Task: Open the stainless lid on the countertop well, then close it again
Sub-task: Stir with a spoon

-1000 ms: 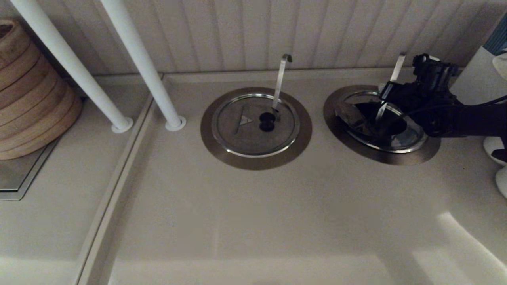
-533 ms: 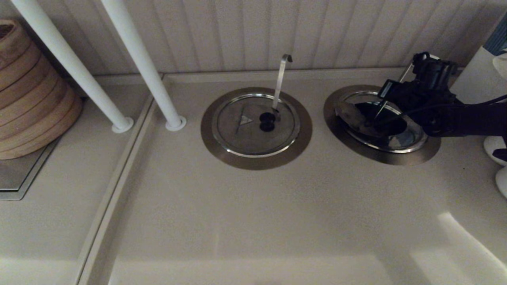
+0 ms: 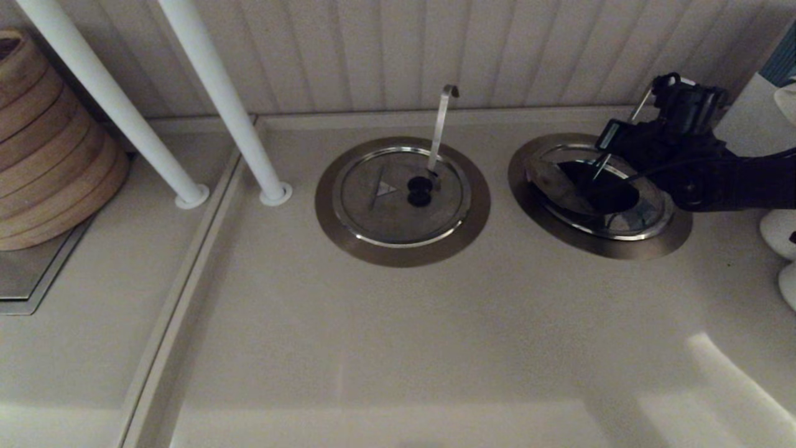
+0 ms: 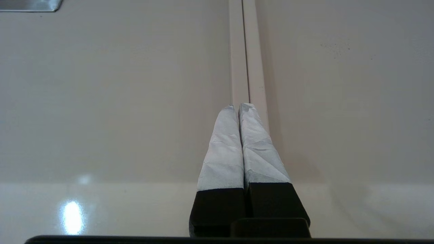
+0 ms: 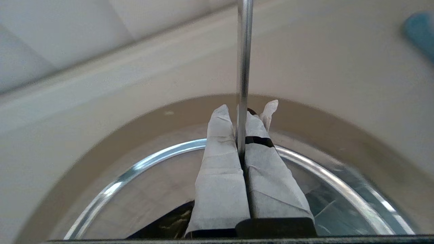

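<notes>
The stainless lid (image 3: 550, 180) on the countertop well (image 3: 591, 246) at the right is folded partly open, showing a dark hole (image 3: 602, 193). Its near half carries a bluish smudge (image 5: 339, 210). The other half (image 5: 159, 184) slopes up inside the bright rim (image 5: 135, 165). My right gripper (image 3: 612, 144) hovers over the well's far side. It (image 5: 237, 113) is shut on a thin steel ladle handle (image 5: 244, 51) that rises from the well and leans toward the wall (image 3: 643, 102). The lid's knob is hidden. My left gripper (image 4: 239, 106) is shut and empty above a counter seam.
A second well with a closed lid (image 3: 398, 198) and a hooked ladle handle (image 3: 443, 121) lies left of the task well. Two white posts (image 3: 221, 102) and stacked bamboo steamers (image 3: 43, 143) stand at the left. White crockery (image 3: 780, 233) sits at the right edge.
My right gripper has drawn back toward the wall and a little to the right, and the steel handle now leans that way. The lid stays partly open.
</notes>
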You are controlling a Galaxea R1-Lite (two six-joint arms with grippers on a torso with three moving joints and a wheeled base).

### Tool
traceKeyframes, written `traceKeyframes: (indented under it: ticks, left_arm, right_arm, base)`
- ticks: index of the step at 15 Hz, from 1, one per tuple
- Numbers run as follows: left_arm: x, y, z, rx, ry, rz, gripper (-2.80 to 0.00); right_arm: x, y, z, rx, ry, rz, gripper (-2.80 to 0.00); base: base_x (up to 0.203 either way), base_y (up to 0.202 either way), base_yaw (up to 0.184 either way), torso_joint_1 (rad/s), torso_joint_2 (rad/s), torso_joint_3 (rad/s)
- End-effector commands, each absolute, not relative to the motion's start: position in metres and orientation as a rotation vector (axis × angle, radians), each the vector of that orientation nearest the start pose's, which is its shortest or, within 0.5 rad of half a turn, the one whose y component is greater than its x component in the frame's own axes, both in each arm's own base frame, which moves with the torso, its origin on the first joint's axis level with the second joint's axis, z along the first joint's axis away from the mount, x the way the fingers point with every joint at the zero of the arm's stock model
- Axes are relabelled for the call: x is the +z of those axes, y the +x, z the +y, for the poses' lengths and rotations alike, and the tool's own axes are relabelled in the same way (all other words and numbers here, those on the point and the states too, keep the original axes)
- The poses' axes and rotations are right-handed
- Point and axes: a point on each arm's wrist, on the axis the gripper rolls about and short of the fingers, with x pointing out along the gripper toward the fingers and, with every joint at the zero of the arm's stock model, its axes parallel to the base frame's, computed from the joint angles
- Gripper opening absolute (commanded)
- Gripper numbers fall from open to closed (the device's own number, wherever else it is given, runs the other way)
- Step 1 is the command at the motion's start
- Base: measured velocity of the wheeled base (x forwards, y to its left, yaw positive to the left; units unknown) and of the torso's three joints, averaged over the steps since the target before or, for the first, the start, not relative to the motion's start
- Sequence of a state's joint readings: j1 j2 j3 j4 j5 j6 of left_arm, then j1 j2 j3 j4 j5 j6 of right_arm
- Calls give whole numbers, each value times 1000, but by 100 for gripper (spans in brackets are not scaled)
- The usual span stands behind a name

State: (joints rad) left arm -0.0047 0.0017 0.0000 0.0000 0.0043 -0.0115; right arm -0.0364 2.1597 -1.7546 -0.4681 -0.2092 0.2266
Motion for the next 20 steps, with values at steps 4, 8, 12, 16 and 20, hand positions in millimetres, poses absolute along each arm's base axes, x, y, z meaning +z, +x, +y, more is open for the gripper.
traceKeyframes:
  ticks: [4, 8, 12, 16, 20]
  left_arm:
    - [76, -23, 0, 0, -12, 0, -280]
    - [76, -23, 0, 1, -12, 1, -280]
    - [76, -23, 0, 0, -12, 2, -280]
    - [76, -23, 0, 0, -12, 0, -280]
    - [76, -23, 0, 0, -12, 2, -280]
  right_arm:
    - [307, 406, -10, -196, 229, -165, -280]
    - [325, 373, 11, -137, 214, -180, -280]
    - [332, 359, 20, -110, 210, -185, -280]
    - [324, 358, 20, -116, 138, -151, -280]
    - [314, 357, 16, -134, 33, -84, -280]
  base:
    - [0, 0, 0, 0, 0, 0]
    - [0, 0, 0, 0, 0, 0]
    - [0, 0, 0, 0, 0, 0]
    - [0, 0, 0, 0, 0, 0]
    - [0, 0, 0, 0, 0, 0]
